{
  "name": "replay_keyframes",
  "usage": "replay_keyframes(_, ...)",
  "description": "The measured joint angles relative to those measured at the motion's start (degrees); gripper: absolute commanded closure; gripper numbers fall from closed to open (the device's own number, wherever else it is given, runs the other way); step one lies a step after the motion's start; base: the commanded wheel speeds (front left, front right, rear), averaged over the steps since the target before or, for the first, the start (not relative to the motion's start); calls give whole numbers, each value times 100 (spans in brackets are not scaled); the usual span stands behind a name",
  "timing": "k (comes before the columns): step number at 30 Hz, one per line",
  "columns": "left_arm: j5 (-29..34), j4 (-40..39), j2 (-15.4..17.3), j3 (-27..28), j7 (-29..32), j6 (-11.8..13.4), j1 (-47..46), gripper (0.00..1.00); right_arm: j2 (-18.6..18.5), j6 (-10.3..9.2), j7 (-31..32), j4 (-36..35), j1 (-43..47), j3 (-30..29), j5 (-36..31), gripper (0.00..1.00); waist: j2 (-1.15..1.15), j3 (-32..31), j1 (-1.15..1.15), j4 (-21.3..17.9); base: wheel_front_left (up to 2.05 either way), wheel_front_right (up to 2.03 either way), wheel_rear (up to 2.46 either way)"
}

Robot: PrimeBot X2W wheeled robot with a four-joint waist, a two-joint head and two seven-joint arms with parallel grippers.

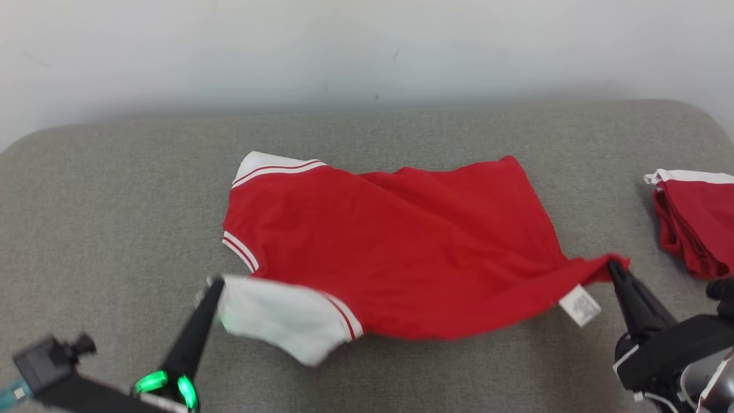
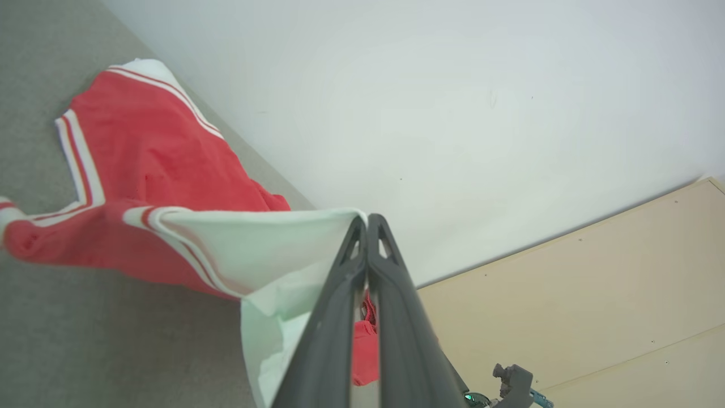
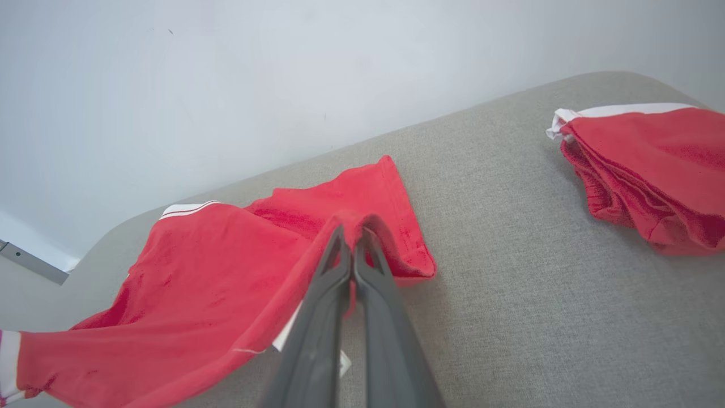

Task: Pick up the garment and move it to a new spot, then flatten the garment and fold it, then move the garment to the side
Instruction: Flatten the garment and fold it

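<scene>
The white sleeve [image 1: 275,321] was smeared with blur where the left gripper [image 1: 214,283] pinched its edge, so its hem could not be made out. The print on the small white label [image 1: 580,305] was too fine to read, and in the right wrist view the fingers [image 3: 317,340] covered most of it. The right gripper [image 1: 615,266] was closed with its tips lost in a red fold of the garment [image 1: 390,246]. The folded red pile [image 1: 697,223] ran off the head view's right edge.
</scene>
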Motion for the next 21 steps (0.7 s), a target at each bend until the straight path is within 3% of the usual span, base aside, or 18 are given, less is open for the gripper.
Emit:
replay_keyframes(11,832,779,121,109,-119,355,-2400,100,-550,0,-800,328,-1301,717,-25,100,0,-73,0,-261,0,0,0)
replay_keyframes(21,1347,1525,193,22,-223,390,-3816,100,-1012,0,-1047,765,-2597,1325,-280,100,0,-90,0,-465,0,0,0)
